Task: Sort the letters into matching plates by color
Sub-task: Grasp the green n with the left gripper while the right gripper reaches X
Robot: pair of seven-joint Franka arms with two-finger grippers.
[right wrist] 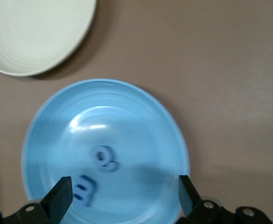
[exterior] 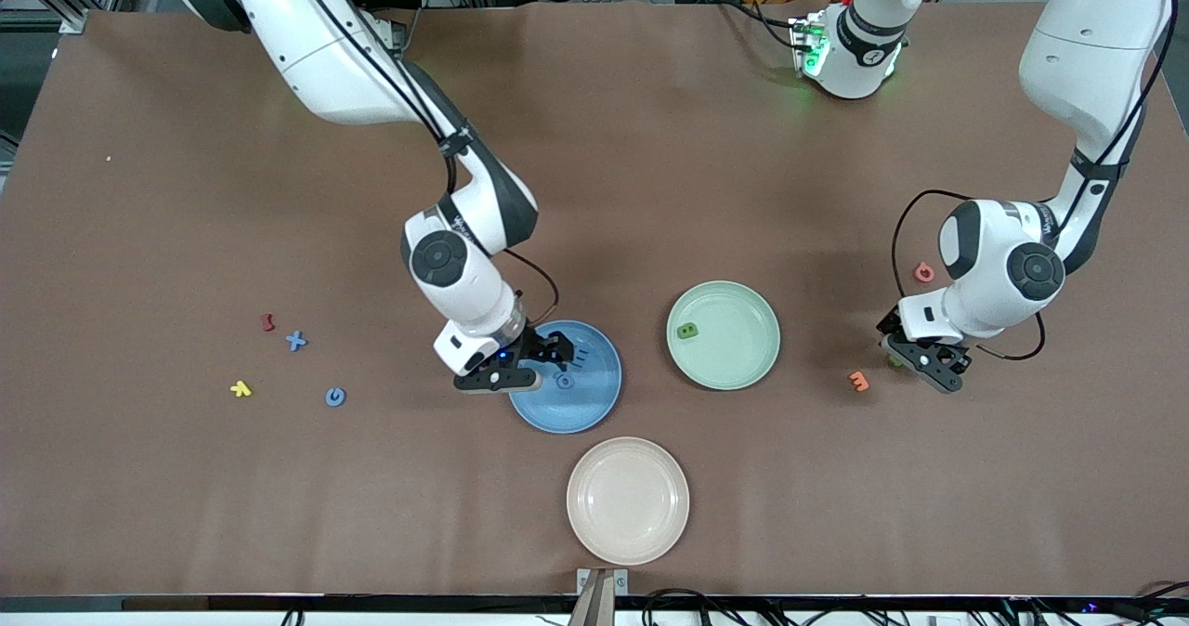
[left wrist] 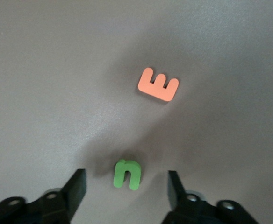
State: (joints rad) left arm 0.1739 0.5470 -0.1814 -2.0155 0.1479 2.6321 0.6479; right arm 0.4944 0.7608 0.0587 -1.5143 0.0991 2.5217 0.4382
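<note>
Over the blue plate (exterior: 604,396) hangs my right gripper (exterior: 555,352), open and holding nothing. Two blue letters (right wrist: 104,158) (right wrist: 83,189) lie in the blue plate (right wrist: 141,121), below my right gripper (right wrist: 125,196). My left gripper (exterior: 903,357) is low over the table at the left arm's end, open. A green letter n (left wrist: 127,174) lies flat between its fingers (left wrist: 75,186), touching neither. The green plate (exterior: 743,352) holds one green letter (exterior: 687,332). Two more blue letters (exterior: 295,340) (exterior: 335,397) lie toward the right arm's end.
An orange letter E (left wrist: 158,84) lies close to the green n. A pink letter (exterior: 923,272) sits by the left arm. A cream plate (exterior: 628,501) stands nearest the front camera. Red (exterior: 267,322) and yellow (exterior: 241,388) letters lie beside the loose blue ones.
</note>
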